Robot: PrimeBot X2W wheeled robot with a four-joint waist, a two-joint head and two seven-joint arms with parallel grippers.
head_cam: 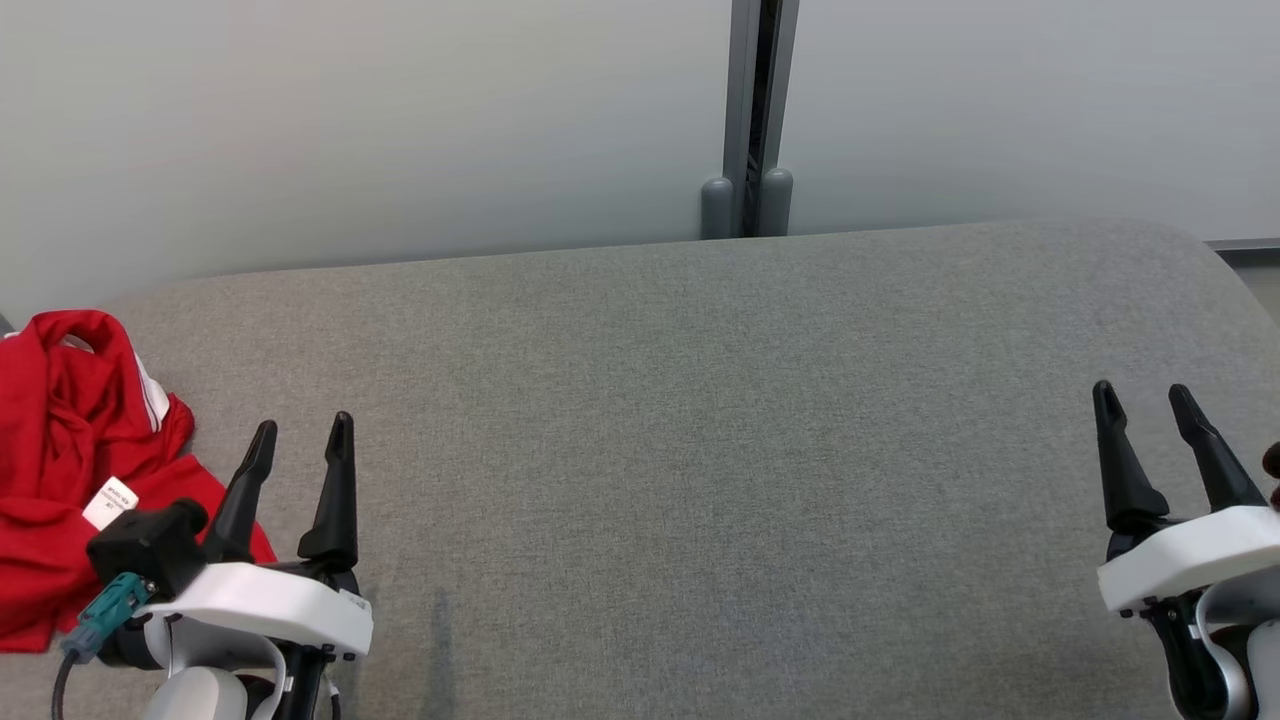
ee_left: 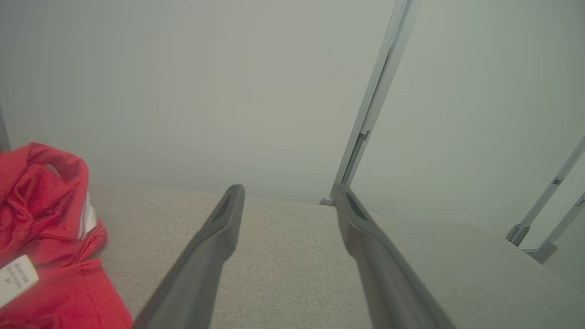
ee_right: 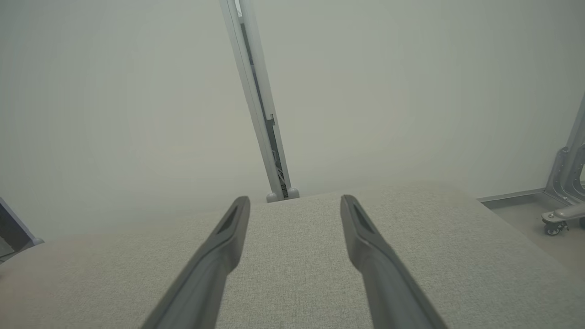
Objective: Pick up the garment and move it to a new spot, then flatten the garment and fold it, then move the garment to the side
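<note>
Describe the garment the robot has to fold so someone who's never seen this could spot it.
Start with the wide grey fabric-covered surface in front of the pale wall. At its left edge, just beyond the left gripper, lies the garment in a crumpled heap. It is the only bright red thing, with white stripes and a small white label.
</note>
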